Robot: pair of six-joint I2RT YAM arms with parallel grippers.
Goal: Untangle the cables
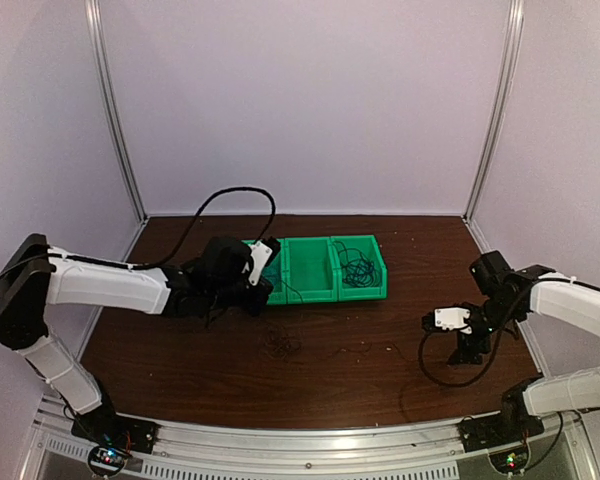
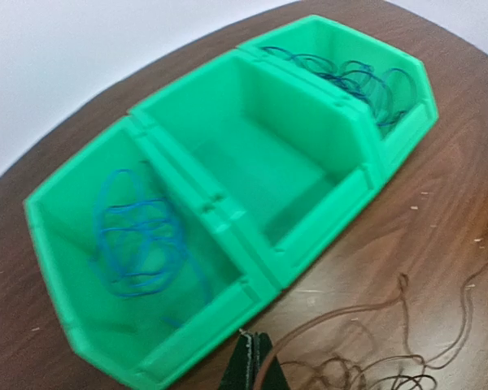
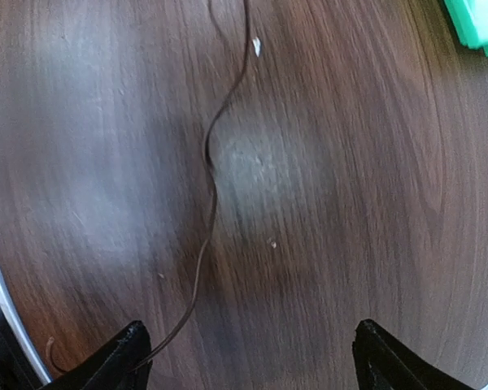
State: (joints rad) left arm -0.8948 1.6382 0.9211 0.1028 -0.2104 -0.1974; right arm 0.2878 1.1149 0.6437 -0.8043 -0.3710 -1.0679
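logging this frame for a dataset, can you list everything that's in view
green bins: three, green, side by side at mid-table
blue cable: one coil, blue, in the bin at the left arm's end
dark cables: a bundle, count unclear, dark, in the bin at the far end
loose tangle: thin dark wires, count unclear, on the table in front of the bins
single wire: one, thin, dark, on the table below the right arm
table: one, dark brown wood
left fingers: closed together, by the loose tangle
right fingers: spread open, above the table
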